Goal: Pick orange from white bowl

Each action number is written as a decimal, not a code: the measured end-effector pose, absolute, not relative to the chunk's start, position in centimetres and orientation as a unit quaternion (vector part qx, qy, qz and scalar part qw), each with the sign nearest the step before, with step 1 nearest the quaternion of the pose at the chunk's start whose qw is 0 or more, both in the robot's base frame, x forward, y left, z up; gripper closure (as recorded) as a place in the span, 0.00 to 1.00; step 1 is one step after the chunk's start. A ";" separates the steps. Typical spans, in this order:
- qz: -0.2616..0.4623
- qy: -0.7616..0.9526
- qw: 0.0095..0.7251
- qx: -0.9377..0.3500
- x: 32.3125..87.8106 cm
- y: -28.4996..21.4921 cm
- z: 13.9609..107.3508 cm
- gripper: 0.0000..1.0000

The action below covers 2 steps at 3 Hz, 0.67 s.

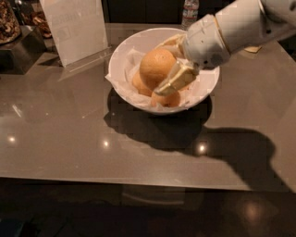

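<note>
The orange point(156, 67), large and pale, is held between the fingers of my gripper point(161, 68) and sits raised above the smaller fruits in the white bowl point(121, 54). One pale finger point(175, 79) crosses the orange's near right side; the other point(170, 41) shows behind it. The gripper is shut on the orange. The white arm reaches in from the upper right. Two deeper-orange fruits point(138, 85) point(166, 99) lie lower on the crumpled white paper; a third is hidden.
A clear sign holder with a white card point(76, 28) stands left of the bowl. A dark container point(18, 46) sits at the far left. A bottle point(190, 9) stands behind the bowl. The grey table's front edge point(138, 181) runs below.
</note>
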State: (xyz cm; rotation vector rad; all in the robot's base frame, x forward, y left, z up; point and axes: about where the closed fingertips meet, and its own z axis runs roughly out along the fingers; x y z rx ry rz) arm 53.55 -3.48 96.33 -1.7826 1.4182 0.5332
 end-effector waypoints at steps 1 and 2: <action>0.225 0.518 0.459 -0.686 48.5 -2.1 97.4 1.00; 0.239 0.527 0.468 -0.668 46.5 -4.2 95.7 1.00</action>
